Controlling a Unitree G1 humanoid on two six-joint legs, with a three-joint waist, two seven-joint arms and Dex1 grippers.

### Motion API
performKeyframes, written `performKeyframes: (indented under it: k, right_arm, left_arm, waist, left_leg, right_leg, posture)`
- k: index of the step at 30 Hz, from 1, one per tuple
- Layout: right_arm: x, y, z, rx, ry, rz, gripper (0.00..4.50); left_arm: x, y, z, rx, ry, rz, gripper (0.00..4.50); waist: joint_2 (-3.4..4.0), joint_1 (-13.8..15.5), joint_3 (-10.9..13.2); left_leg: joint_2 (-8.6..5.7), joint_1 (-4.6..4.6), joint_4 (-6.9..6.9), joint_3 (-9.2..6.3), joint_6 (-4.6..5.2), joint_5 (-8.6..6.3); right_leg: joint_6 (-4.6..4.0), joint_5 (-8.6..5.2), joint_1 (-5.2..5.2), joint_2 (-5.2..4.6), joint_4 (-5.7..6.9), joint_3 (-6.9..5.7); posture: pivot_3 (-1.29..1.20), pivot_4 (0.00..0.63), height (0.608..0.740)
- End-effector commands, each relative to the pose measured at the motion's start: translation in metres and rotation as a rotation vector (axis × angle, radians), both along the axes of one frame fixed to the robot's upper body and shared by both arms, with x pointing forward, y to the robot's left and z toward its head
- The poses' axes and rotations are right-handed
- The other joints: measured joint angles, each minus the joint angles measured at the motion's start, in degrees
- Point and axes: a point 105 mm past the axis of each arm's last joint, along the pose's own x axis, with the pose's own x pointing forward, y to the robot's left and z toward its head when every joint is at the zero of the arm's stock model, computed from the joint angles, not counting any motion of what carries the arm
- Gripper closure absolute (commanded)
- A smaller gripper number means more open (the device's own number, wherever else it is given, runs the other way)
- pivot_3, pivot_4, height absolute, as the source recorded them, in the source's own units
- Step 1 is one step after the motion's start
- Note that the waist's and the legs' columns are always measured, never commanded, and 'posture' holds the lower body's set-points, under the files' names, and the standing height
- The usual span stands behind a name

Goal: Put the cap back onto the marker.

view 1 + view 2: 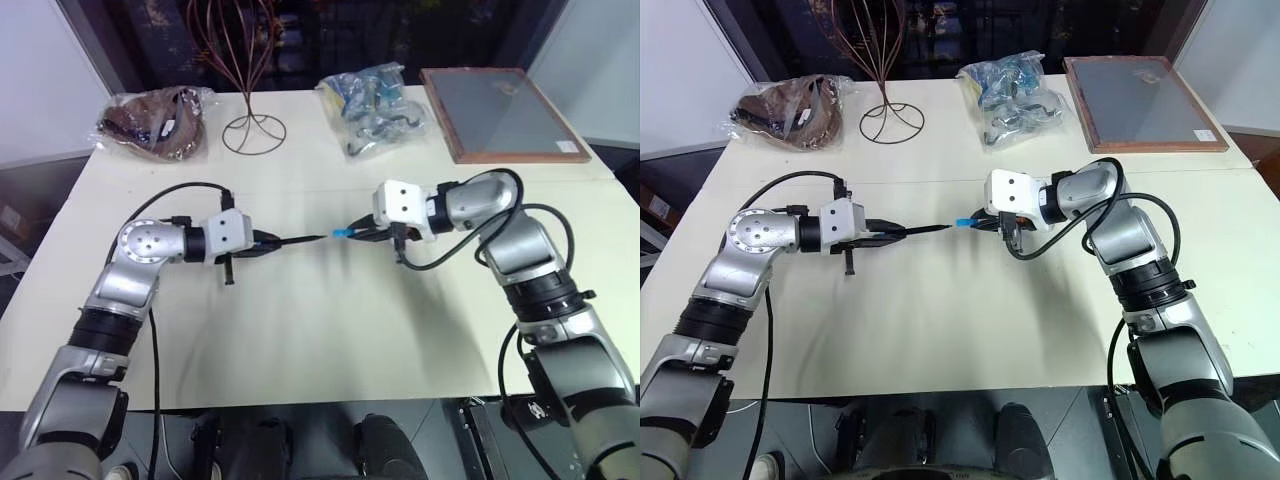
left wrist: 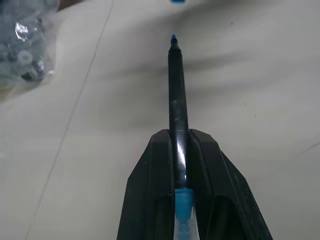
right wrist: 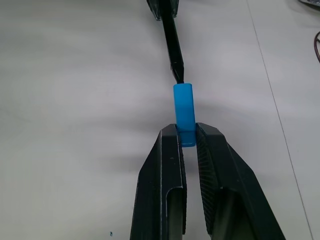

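Observation:
Above the middle of the table my left gripper [image 1: 262,243] is shut on the thin black marker [image 1: 300,240], whose tip points right toward the other arm. In the left wrist view the marker [image 2: 176,95] sticks out between the fingers, with a small blue tip. My right gripper [image 1: 366,234] is shut on the bright blue cap [image 1: 343,232], which points left at the marker. From the right wrist camera the cap [image 3: 183,107] has its open end right at the marker's tip [image 3: 176,65]; I cannot tell if they touch.
At the back of the table lie a brown bag [image 1: 158,122], a wire stand [image 1: 253,128], a clear bag of parts [image 1: 375,108] and a wood-framed board [image 1: 505,112]. Black cables loop beside both arms.

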Motion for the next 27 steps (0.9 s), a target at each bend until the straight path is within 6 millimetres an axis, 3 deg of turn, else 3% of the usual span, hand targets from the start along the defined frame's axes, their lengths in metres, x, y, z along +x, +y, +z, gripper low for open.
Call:
performKeyframes:
  k: [1, 27]
  right_arm:
    - [-0.001, 0.007, 0.009, 0.029, -0.031, 0.03, 4.47]
    - [0.005, 0.0, 0.003, 0.018, -0.025, 0.003, 4.47]
  left_arm:
    - [-0.003, 0.0, 0.016, -0.028, -0.056, 0.001, 4.5]
    - [-0.009, -0.002, 0.015, -0.03, -0.046, 0.0, 4.5]
  waist:
    - [0.0, 0.0, 0.0]
    - [0.0, 0.01, 0.0]
  left_leg:
    - [0.0, 0.0, 0.0, 0.0, 0.0, 0.0]
    - [0.0, 0.0, 0.0, 0.0, 0.0, 0.0]
  right_leg:
    - [0.0, 0.0, 0.0, 0.0, 0.0, 0.0]
    - [0.0, 0.0, 0.0, 0.0, 0.02, 0.0]
  posture:
    - [0.0, 0.15, 0.74]
    - [0.0, 0.15, 0.74]
